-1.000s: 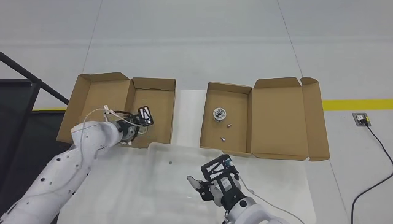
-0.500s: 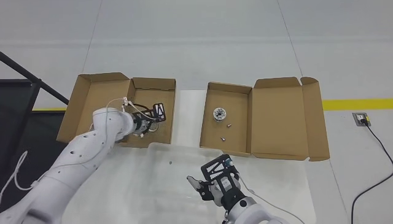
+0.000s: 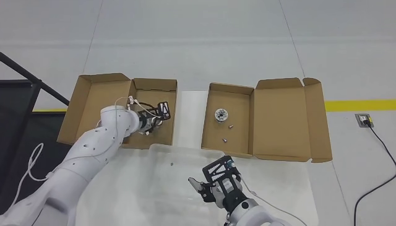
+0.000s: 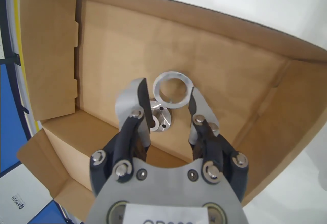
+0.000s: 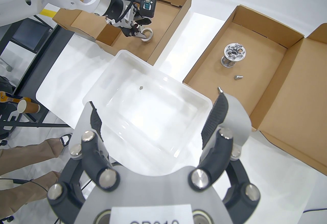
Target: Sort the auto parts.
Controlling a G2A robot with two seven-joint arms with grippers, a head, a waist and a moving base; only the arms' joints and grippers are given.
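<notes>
Swung deeper into the box (image 4: 153,38), the left gripper (image 4: 167,87) hung half open over the ring (image 4: 171,73), probably just dropped. Next up: the tray's (image 5: 120,52) last bit (image 5: 140,87).

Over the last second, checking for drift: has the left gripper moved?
Yes. The left gripper has shifted across the left cardboard box toward its wall nearest the right box.

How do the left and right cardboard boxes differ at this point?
The left box holds a metal ring and a flanged disc; the right box holds a cylindrical part and two small screws. The left pincer hangs in the left box; the right pincer is over the clear tray, not the right box. Their lids fold out to opposite sides. Both are open brown cardboard.
</notes>
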